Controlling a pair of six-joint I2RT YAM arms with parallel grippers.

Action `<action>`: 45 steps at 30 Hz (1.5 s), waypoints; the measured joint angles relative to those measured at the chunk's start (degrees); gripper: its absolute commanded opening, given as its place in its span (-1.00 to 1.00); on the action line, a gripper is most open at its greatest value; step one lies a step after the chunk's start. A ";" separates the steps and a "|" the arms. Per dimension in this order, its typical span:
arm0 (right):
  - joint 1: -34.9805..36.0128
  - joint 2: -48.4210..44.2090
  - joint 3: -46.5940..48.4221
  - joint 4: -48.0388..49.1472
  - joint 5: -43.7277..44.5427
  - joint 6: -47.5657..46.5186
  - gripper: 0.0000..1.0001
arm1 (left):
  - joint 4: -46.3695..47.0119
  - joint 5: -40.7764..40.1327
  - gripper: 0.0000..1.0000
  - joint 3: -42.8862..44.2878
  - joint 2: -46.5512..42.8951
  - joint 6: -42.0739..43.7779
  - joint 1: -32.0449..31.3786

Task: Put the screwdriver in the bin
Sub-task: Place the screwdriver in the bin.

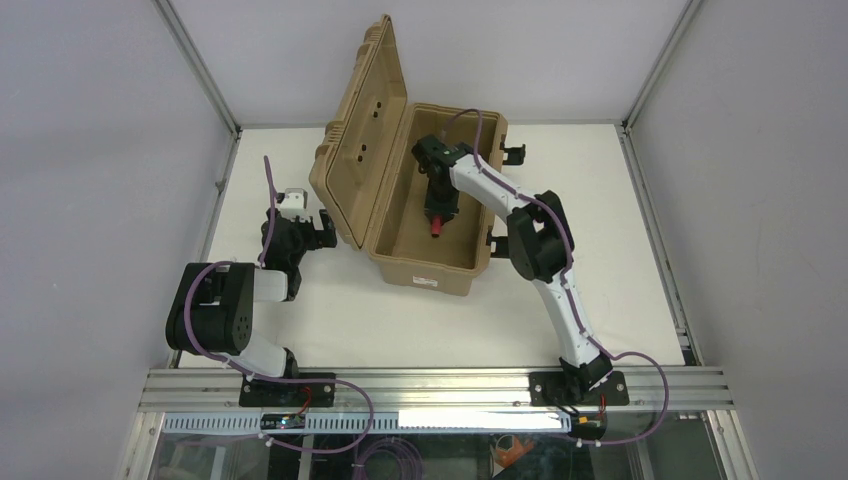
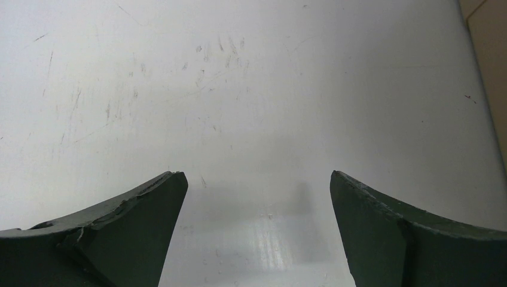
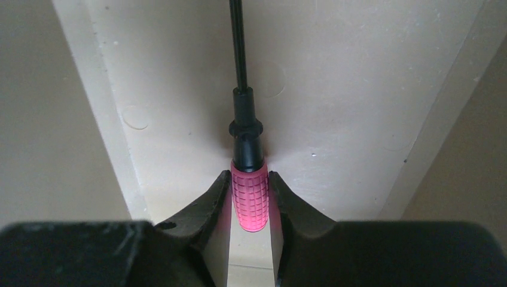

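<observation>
The large tan hard-plastic bin (image 1: 425, 272) has its ribbed lid swung open to the left, letting the right gripper (image 3: 250, 177) reach inside. Its jaws are closed tight on the red handle of the slim screwdriver (image 3: 247, 149), whose black shaft points towards the back of the bin and which is not yet released. The left gripper (image 2: 257, 185), left of the bin, has its jaws wide apart and empty over the white table (image 2: 179, 72).

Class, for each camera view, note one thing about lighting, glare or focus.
Left wrist view: a glare patch on the table by the left gripper, with a faint shadow beside it. Right wrist view: the screwdriver handle looks washed-out pink; the body of the right gripper is dark and blurred. Top external view: even light, only soft shadows around the bin.
</observation>
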 measured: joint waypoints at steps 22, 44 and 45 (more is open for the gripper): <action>-1.86 1.40 -0.68 0.92 -1.27 -0.15 -0.03 | 0.00 0.00 0.98 0.00 0.00 0.00 0.00; -2.10 -10.93 0.87 0.57 -0.63 -5.84 0.79 | 0.00 0.00 0.98 0.02 0.00 0.00 0.00; -2.14 -11.93 1.01 0.63 -0.66 -6.16 0.83 | 0.00 0.00 0.98 0.00 0.00 0.00 0.00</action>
